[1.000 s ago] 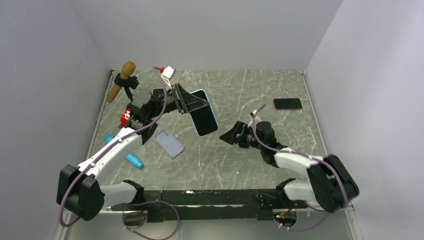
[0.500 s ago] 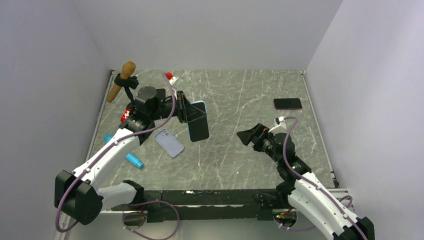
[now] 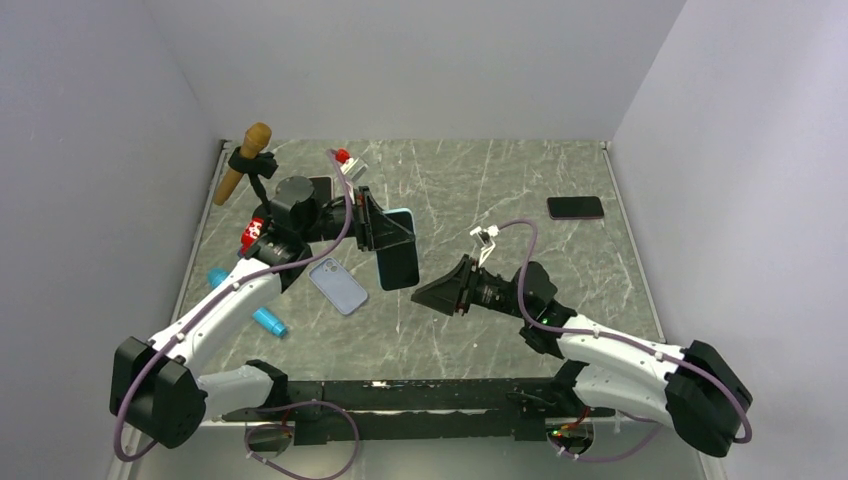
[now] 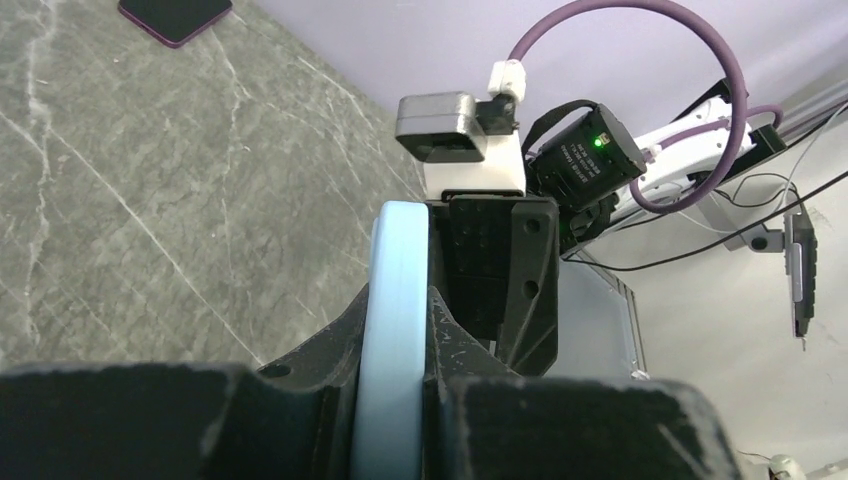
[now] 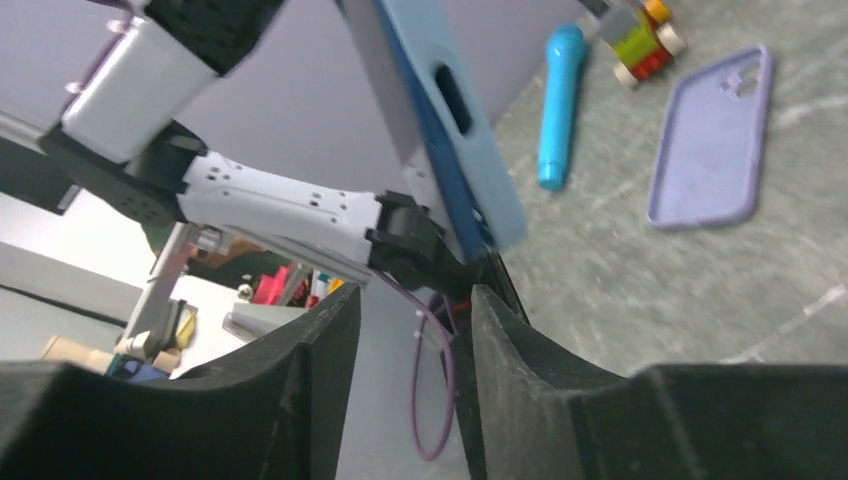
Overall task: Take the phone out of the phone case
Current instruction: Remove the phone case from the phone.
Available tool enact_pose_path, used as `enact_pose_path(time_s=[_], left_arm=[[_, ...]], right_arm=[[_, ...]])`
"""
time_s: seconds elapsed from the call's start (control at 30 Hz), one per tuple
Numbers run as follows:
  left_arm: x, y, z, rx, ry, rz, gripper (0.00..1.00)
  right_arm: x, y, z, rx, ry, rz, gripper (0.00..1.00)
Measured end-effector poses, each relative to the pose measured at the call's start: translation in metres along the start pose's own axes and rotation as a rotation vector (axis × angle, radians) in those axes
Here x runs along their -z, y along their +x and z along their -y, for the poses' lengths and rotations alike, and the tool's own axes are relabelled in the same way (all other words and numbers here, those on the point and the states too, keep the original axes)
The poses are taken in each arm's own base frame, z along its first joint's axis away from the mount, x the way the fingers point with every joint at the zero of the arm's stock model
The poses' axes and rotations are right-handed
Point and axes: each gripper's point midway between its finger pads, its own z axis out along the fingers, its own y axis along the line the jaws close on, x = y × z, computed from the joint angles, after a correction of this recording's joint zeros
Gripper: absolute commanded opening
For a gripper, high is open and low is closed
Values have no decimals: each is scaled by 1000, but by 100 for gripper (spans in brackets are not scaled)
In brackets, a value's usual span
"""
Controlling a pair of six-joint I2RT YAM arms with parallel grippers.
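My left gripper (image 3: 377, 224) holds a phone (image 3: 398, 266) in a light blue phone case (image 3: 403, 214) up above the table, dark screen towards the camera. In the left wrist view the case's blue edge (image 4: 397, 330) runs up between the jaws, which are shut on it (image 4: 400, 300). My right gripper (image 3: 430, 297) is just right of and below the phone's lower end. Its jaws (image 5: 415, 300) stand apart with nothing between them. The case's lower edge, with its port opening, hangs just beyond the right fingertips (image 5: 340, 305).
An empty lilac case (image 3: 338, 285) lies on the table under the left arm. A blue marker (image 3: 268, 321), a red toy (image 3: 251, 234) and a wooden-headed tool (image 3: 243, 161) are at the left. A dark phone (image 3: 575, 207) lies at the far right.
The right arm swung left and forward, up to the phone's lower end, and its jaws narrowed. The left gripper turned the phone a little and lowered it slightly.
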Motion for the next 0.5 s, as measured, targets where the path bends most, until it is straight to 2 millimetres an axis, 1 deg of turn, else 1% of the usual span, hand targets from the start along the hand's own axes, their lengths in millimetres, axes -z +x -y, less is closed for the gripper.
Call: enact_pose_path(time_s=[0.07,0.1,0.2,0.27,0.37,0.5], left_arm=[[-1,0,0,4,8,0,0],[-2,0,0,9,10,-1,0],[-3,1,-3,15,10,-3,0],[-4,3,-6,24,7,-6,0],[-4,7,-8,43,8,-16,0],[-6,9,-10,53,13,-21,0]], right_arm=[[-5,-5,-10,14,-40,20,43],[-6,-7,-12,21,-54,29,42],[-9,-10,-13,27,-71,39,42],[-10,-9,-12,28,-71,40,44],[-11,-11,-12,31,-73,48,51],[-10,-13,-14,38,-76,57,51]])
